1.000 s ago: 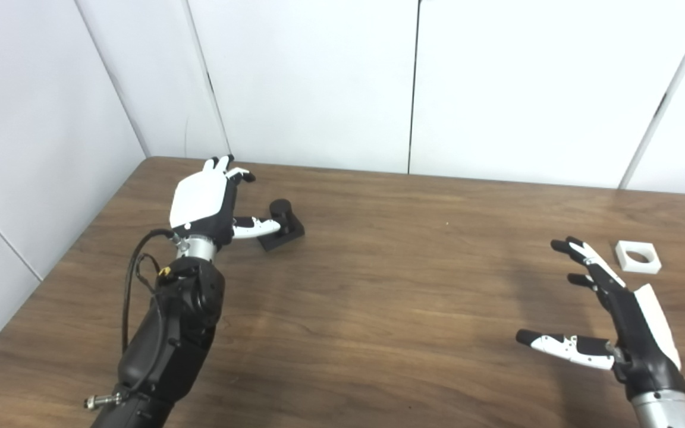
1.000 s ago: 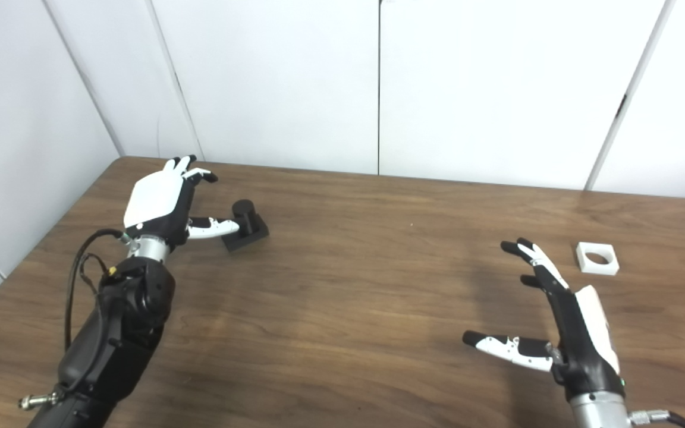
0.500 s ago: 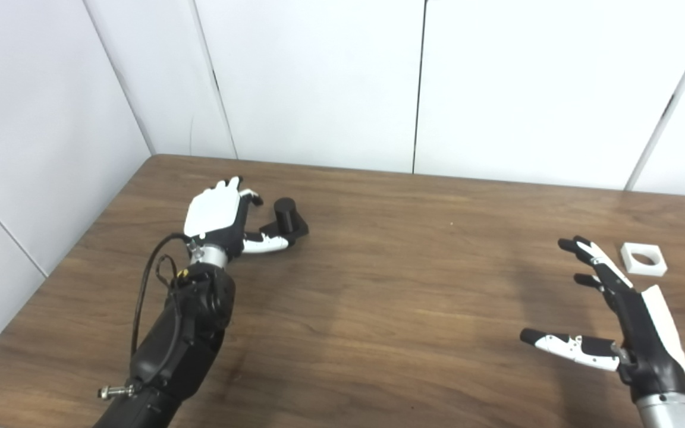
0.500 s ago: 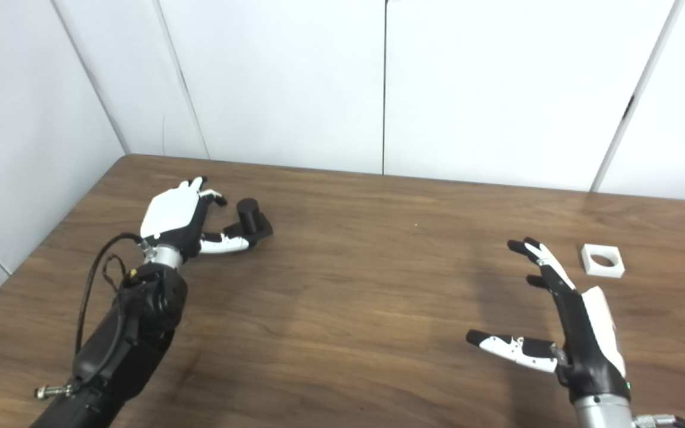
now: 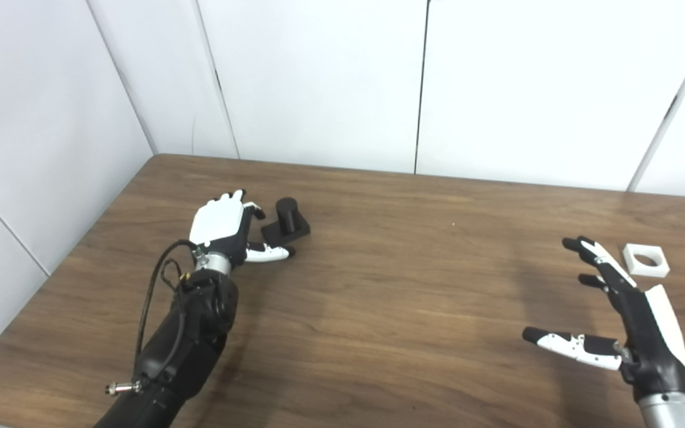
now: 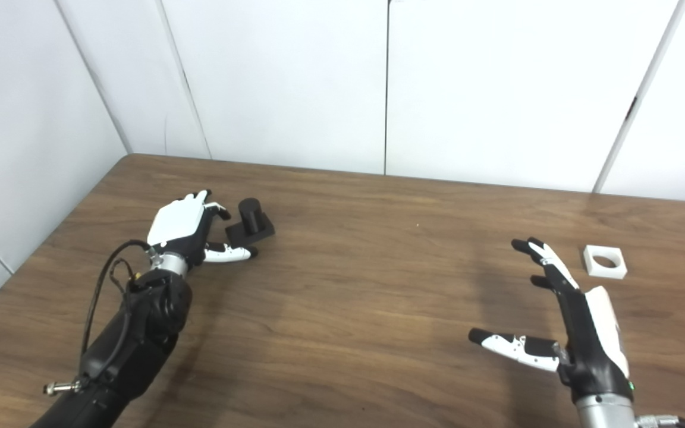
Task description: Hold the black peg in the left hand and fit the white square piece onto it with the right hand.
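Black peg (image 5: pixel 286 211), a short dark cylinder standing upright on a flat black square base, sits on the brown wood-grain table (image 5: pixel 378 309) toward its far left, and the left hand (image 5: pixel 223 229), white-backed with black fingers, lies just beside it on the near-left side. The hand's fingers are spread and hold nothing; the thumb reaches out along the table in front of the base, and the other fingers curl toward the base's left edge, which reads as a hand bracketing the piece so that it can close on the base and leave the peg itself free. Whether any fingertip actually touches the base cannot be told, since black fingers against a black part merge in both views. White square piece (image 6: pixel 605 262), a flat block with a round hole through its middle, lies flat on the table at the far right, hole facing up, the side a peg would enter. The right hand (image 5: pixel 628 315) hangs near it on the near side, apart from it, palm turned inward, fingers wide and thumb stretched out to the left, empty; that looks like a waiting pose with the opening already set for a pinch. Its wrist runs off the bottom edge, as does most of the left forearm. How high the right hand is above the table is hard to judge.
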